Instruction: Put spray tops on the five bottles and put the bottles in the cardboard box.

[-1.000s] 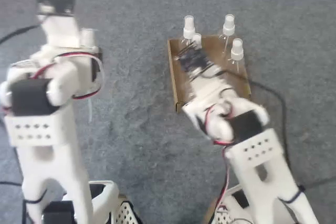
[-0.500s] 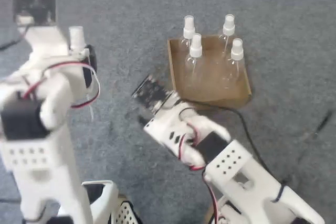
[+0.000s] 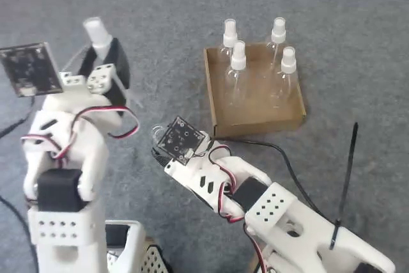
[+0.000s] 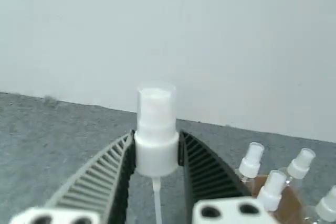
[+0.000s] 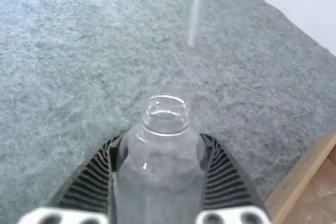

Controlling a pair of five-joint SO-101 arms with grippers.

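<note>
Four capped bottles (image 3: 238, 75) stand in the cardboard box (image 3: 216, 118); left gripper (image 4: 156, 142) pinches the light spray top (image 4: 155, 129), right gripper (image 5: 160, 146) clasps the slick, likely flimsy open bottle (image 5: 160, 169) below its neck.

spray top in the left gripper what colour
White. The spray top shows best in the left wrist view.

High view looks steeply down over the carpet (image 3: 160, 43) and cardboard box (image 3: 259, 112). Left wrist view faces level, sharing the box's bottles (image 4: 251, 160); right wrist view tilts close onto the carpet.
</note>
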